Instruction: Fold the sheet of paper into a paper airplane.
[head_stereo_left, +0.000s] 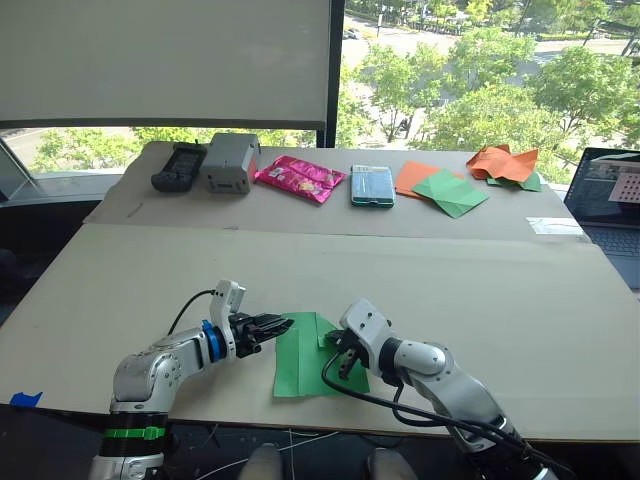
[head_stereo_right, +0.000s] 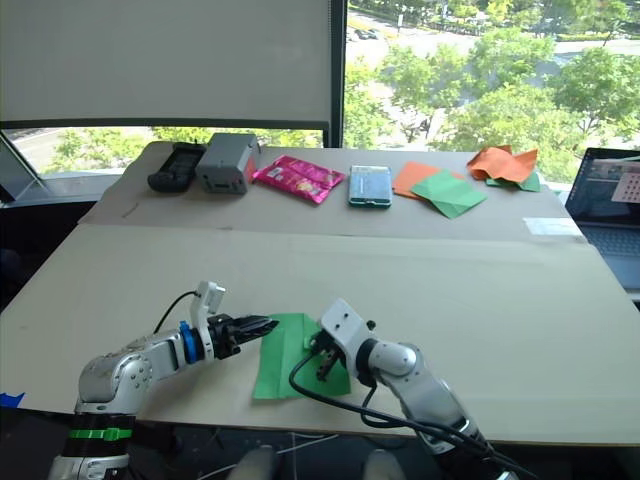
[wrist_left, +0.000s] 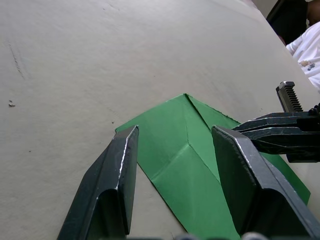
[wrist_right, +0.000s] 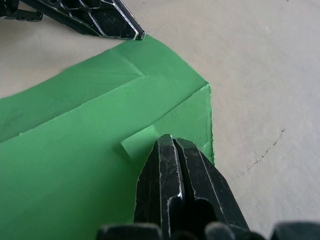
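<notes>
The bright green sheet of paper (head_stereo_left: 302, 358) lies flat near the table's front edge, with straight creases and folded layers at its far end. My left gripper (head_stereo_left: 276, 325) is open at the sheet's far left corner, its fingers (wrist_left: 125, 165) spread on either side of that corner just above the table. From the right, my right gripper (head_stereo_left: 341, 356) is shut, and its tip (wrist_right: 168, 142) rests on a small folded flap by the sheet's right edge. Whether the flap is pinched between those fingers cannot be told.
Along the far strip of the table lie a black device (head_stereo_left: 178, 166), a grey box (head_stereo_left: 231, 162), a pink packet (head_stereo_left: 299, 177), a teal box (head_stereo_left: 372, 185), orange and duller green papers (head_stereo_left: 448, 192) and an orange-and-green heap (head_stereo_left: 503, 163). A laptop (head_stereo_left: 612, 205) stands at the right edge.
</notes>
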